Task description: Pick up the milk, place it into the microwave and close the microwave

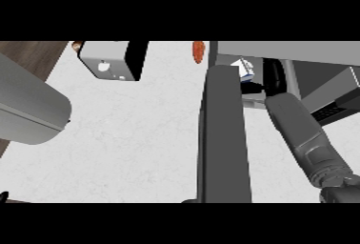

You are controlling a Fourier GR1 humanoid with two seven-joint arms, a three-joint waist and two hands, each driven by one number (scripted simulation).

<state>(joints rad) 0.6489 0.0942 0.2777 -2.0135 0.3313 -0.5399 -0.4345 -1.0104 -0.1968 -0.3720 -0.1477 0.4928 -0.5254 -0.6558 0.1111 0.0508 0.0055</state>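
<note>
One milk carton (245,68) stands free beside the open right hand (273,78) inside the microwave (309,71), whose open door (225,133) could be struck on withdrawal.

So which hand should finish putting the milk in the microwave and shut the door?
The right hand: it is already extended at the milk carton by the microwave opening, next to the open door. The left hand shows only as a tip at the lower left edge.
</note>
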